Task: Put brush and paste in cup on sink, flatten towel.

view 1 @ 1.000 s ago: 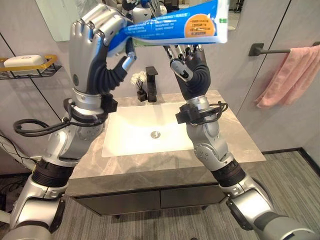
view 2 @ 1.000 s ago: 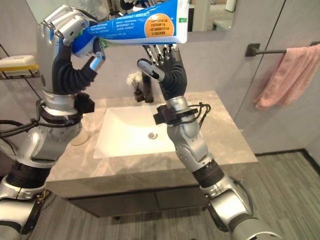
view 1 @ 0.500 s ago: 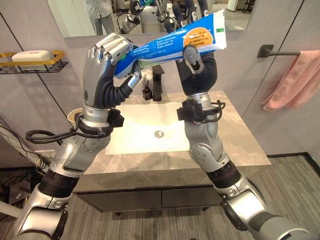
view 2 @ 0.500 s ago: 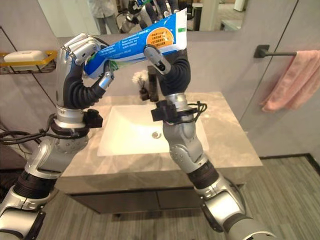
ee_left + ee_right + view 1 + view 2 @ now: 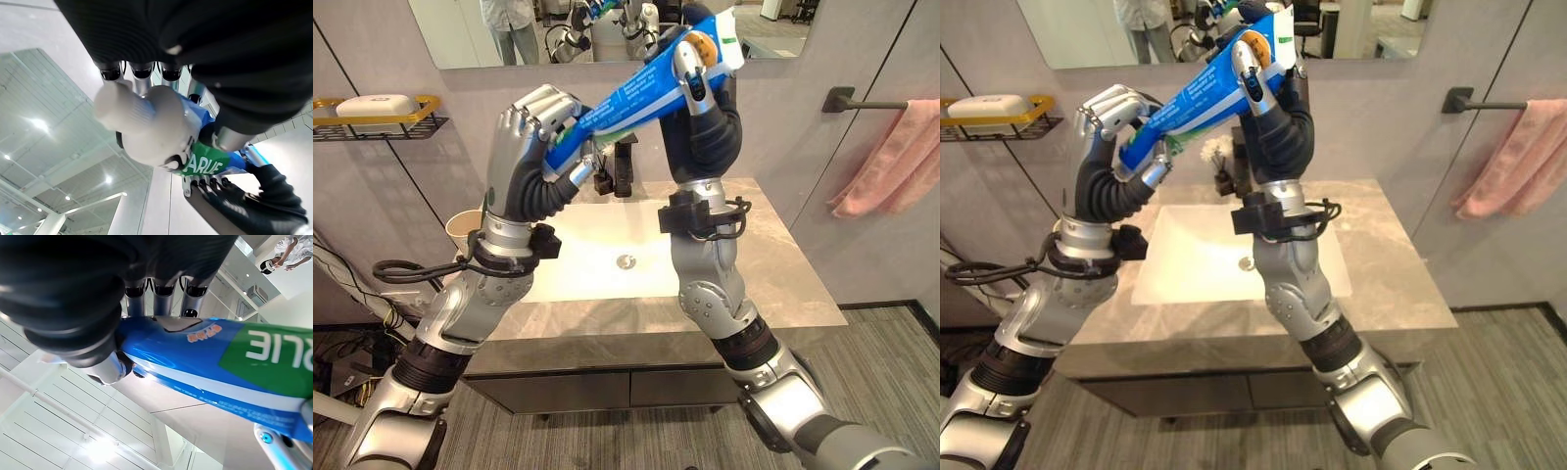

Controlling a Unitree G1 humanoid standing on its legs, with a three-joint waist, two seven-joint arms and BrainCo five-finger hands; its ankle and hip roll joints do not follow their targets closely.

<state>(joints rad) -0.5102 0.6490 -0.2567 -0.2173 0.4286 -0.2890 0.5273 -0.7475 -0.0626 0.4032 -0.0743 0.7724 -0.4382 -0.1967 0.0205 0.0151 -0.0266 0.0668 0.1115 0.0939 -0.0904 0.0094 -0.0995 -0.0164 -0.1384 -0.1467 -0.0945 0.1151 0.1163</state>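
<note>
A large blue toothpaste tube with a white cap, green band and orange round label (image 5: 641, 90) is held high between both hands, slanting up from the left hand to the right. The left hand (image 5: 533, 132) has its fingers curled round the cap end of the tube, the thumb pressing from underneath; in its wrist view the white cap (image 5: 142, 122) sits right against the palm. The right hand (image 5: 1258, 73) grips the flat crimped end, its fingers wrapped over the tube's far face and its thumb laid across the orange label. Well below both hands lies the grey marble surface (image 5: 783, 279) with a white rectangular sink basin (image 5: 607, 259) set into it and a black tap (image 5: 625, 166) at the back, just under the tube. Below and outward from the left hand stands a beige cup (image 5: 462, 230) at the surface's edge. Far out beyond the right hand, a pink towel (image 5: 891, 162) hangs bunched on a black wall rail (image 5: 857, 100). Out past the left hand, a gold-rimmed wire shelf (image 5: 382, 113) carries a white soap bar (image 5: 374, 106).
</note>
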